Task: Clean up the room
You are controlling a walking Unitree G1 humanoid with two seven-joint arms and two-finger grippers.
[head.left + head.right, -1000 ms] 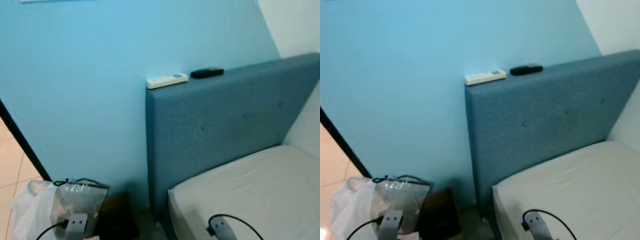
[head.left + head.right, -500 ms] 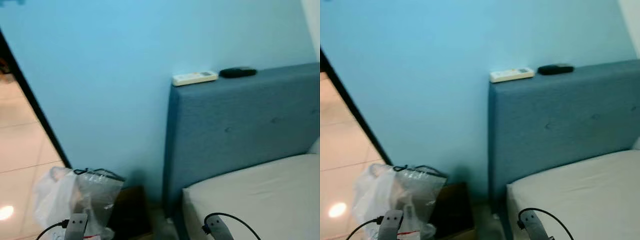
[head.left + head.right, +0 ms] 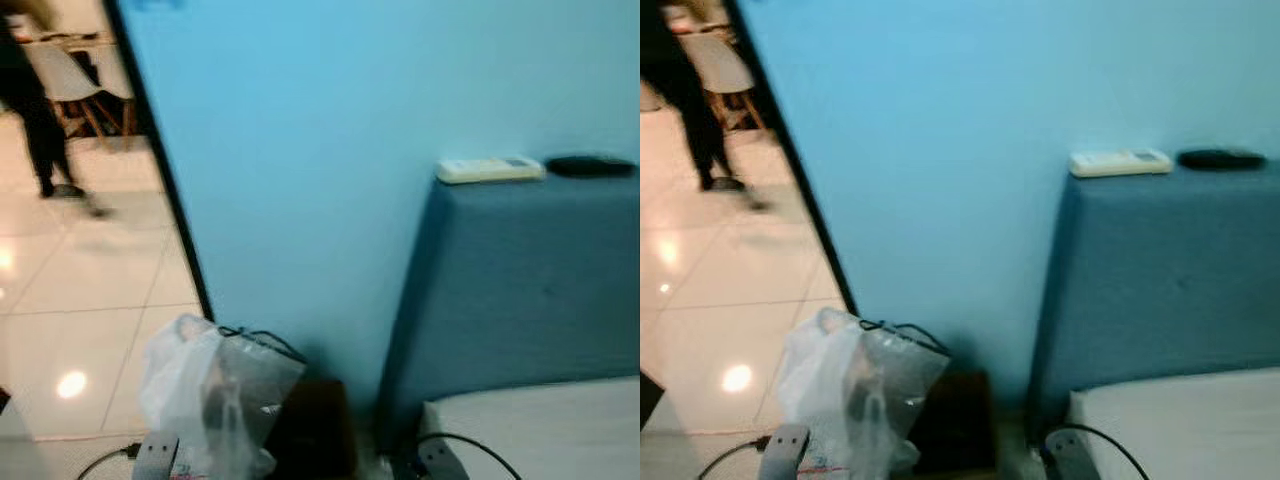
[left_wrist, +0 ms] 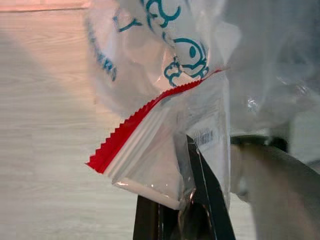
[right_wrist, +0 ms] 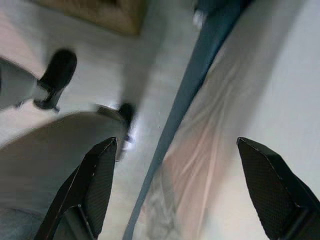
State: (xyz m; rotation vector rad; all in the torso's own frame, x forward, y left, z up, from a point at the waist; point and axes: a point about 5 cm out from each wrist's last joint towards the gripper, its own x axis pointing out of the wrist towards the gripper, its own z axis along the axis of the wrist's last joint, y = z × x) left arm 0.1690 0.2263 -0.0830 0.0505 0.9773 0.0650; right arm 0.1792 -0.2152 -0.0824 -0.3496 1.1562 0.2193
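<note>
The left end effector has its black fingers closed on a small clear plastic bag with a red serrated strip; the film is pinched between the fingers and bunches above them. In the head views another, larger bag stands low at the robot's left, in front of the blue wall, with black cords lying over its top. A dark brown box stands on the floor just beside the bag, between it and the bed.

The right end effector is wide open and holds nothing. It hangs over the edge of the bed, where the white mattress meets the blue bed frame; pale floor lies on the other side of that edge.

The blue headboard stands against the wall. On its top edge lie a white remote and, near it but apart, a black remote.

To the left, a black door frame ends the wall. Beyond it lies open, glossy tiled floor. A person in dark clothes, blurred, stands well off on that floor, near a white chair.
</note>
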